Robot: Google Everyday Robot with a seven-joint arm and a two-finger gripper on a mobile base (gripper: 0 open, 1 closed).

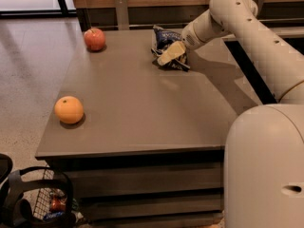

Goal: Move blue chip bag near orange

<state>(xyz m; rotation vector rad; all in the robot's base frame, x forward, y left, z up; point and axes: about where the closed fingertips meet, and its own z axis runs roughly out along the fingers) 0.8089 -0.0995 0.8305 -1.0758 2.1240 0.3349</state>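
The claw (171, 54) sits toward 1 o'clock on the worktop (142, 108), right against the blue chip bag (162, 38), which lies crumpled there near the far edge. Whether the claw grips the bag, or how wide it stands, I cannot tell. The orange (69, 109) rests well apart at 8 o'clock. A reddish apple (94, 38) stands at 11 o'clock. The arm (237, 18) reaches in from 2 o'clock.

Floor (33, 56) glare top left; gripper (172, 54) jaws at blue chip bag (163, 36), perhaps shadowed.
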